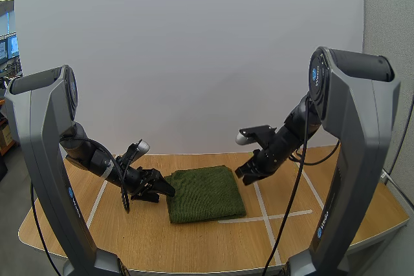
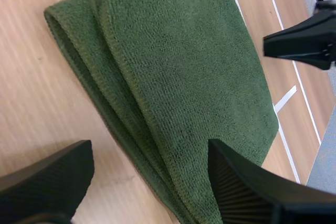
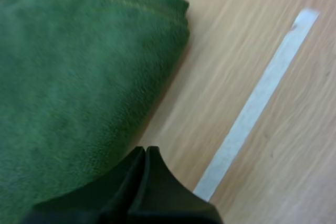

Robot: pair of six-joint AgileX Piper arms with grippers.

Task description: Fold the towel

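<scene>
Left hand [image 2: 149, 153]: fingers [image 2: 47, 182] spread wide, holding nothing, low at the 9 o'clock edge of the towel [image 1: 207, 193]; contact with the cloth cannot be confirmed. Right hand [image 3: 146, 156]: fingers pressed together in one wedge, empty, just off the 2 o'clock corner. Green towel lies mid-tabletop [image 1: 129, 237] as a compact rectangle, several stacked layers showing along its edge. White tape lines [image 1: 266, 216] run beside it at 3 o'clock. Assessment: folding appears substantially complete; left to do, at most, a tidy and clearing both hands.
</scene>
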